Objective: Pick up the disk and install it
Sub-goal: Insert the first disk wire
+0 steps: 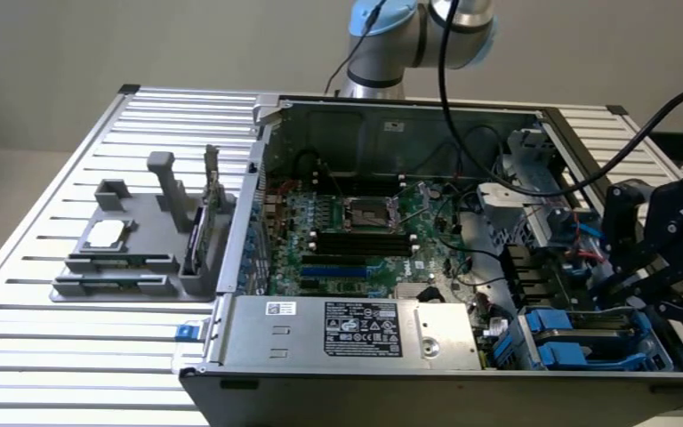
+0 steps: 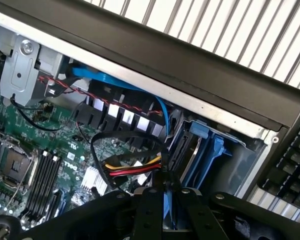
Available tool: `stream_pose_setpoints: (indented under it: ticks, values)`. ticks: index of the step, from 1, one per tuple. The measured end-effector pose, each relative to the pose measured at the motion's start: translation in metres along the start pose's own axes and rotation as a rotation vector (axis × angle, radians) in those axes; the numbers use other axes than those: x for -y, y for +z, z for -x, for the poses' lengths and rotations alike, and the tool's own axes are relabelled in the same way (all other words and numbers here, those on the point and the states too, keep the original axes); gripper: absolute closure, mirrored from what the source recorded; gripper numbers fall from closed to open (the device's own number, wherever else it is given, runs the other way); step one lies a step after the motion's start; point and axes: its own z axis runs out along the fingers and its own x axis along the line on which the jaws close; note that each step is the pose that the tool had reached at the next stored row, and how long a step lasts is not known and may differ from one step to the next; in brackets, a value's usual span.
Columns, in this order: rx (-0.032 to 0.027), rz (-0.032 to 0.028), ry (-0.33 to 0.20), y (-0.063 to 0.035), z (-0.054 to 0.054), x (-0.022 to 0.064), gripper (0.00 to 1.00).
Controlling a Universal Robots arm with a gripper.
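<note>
The open computer case (image 1: 237,231) lies on the slatted table. My gripper (image 1: 633,298) hangs over the drive bay in the case's corner, at the exterior view's lower right. Just under it the disk (image 1: 585,327) shows as a silver-grey face inside a blue plastic frame, sitting in the bay. In the wrist view my gripper (image 2: 165,194) has its two black fingers (image 2: 148,212) close together. Between them runs a thin blue strip, the edge of the disk's frame. Beyond the fingers stands the bay's blue carrier (image 2: 206,150).
The green motherboard (image 1: 354,236) fills the case floor, and the long silver power-supply box (image 1: 354,329) lies along the front. Bundled red, yellow and black cables (image 2: 135,167) loop close to my fingers. A grey fixture (image 1: 140,240) holding a small square chip stands on the table at the exterior view's left.
</note>
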Motion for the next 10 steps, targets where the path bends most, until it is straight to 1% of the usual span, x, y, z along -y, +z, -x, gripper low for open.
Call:
stream_pose_setpoints:
  ticks: [1,2,3,4,6,7,8,10]
  values:
    - [0.0018,0.0001,0.0,0.0,-0.0008,0.0015,0.84]
    - [0.0048,0.0004,0.0,0.0001,-0.0017,0.0034,0.84]
    - [0.0098,0.0006,0.001,0.0003,-0.0027,0.0052,0.84]
    - [0.0178,0.0003,0.001,0.0005,-0.0036,0.0068,0.84]
    - [0.0361,0.0,0.002,0.0009,-0.0057,0.009,0.84]
    - [0.0441,0.0003,0.003,0.0007,-0.0069,0.0097,0.84]
    - [0.049,0.0012,0.003,0.0004,-0.008,0.0103,0.84]
    - [0.052,0.0023,0.003,-0.0009,-0.0101,0.0112,0.84]
